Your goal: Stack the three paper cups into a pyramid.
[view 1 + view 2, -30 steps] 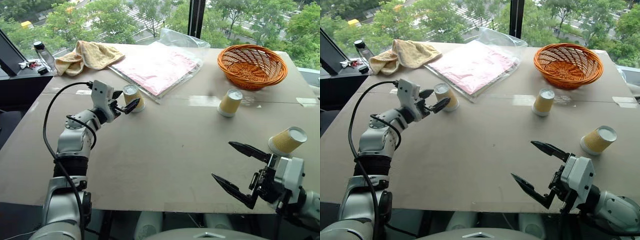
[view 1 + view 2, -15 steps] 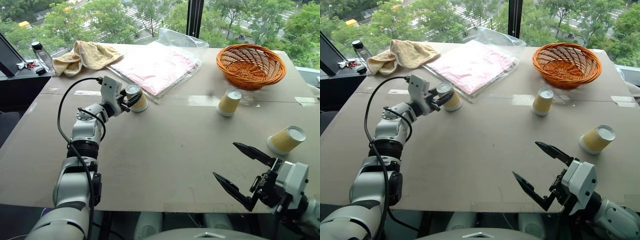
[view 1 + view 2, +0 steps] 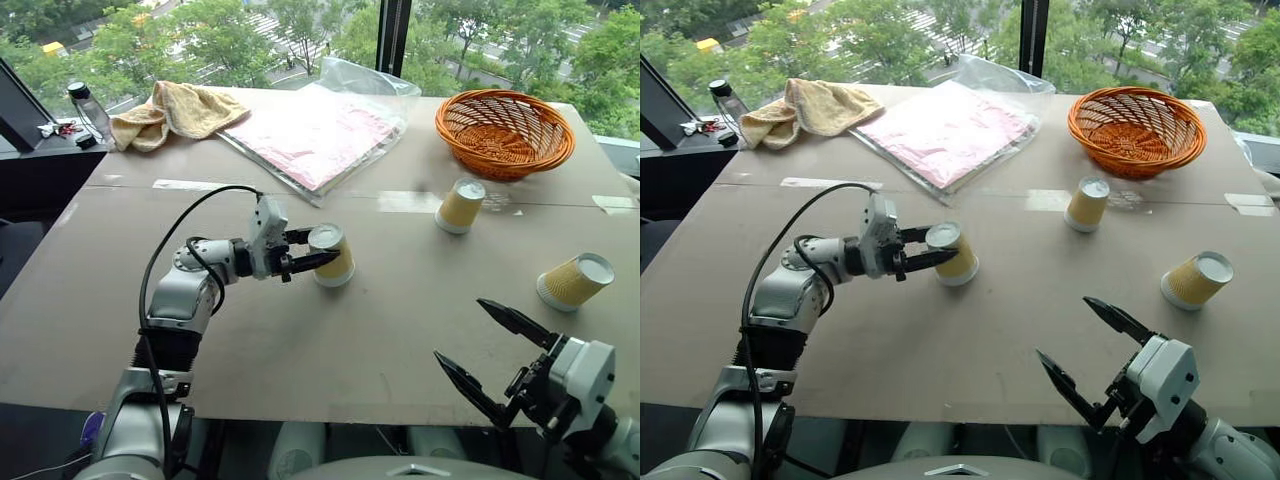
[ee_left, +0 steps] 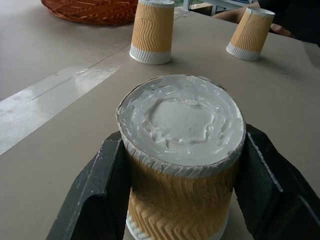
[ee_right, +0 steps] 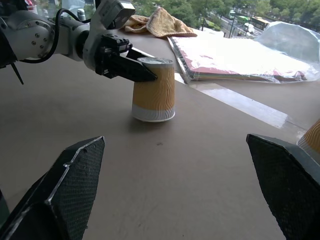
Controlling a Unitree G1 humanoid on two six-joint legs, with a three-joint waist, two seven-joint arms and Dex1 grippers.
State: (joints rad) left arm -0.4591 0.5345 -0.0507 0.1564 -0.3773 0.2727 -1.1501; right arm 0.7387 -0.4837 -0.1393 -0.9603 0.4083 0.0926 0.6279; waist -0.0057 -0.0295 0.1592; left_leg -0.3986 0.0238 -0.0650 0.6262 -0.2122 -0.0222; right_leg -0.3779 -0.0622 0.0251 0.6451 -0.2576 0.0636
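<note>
Tabletop [image 3: 330, 340] bare beside gripped cup [image 3: 331, 254]

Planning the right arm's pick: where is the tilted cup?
In the left eye view the tilted cup leans near the table's right edge, just beyond the open right gripper.

Silver arms, blk cable, blk claw [image 3: 318, 250] fingers [image 3: 312, 262]
</note>
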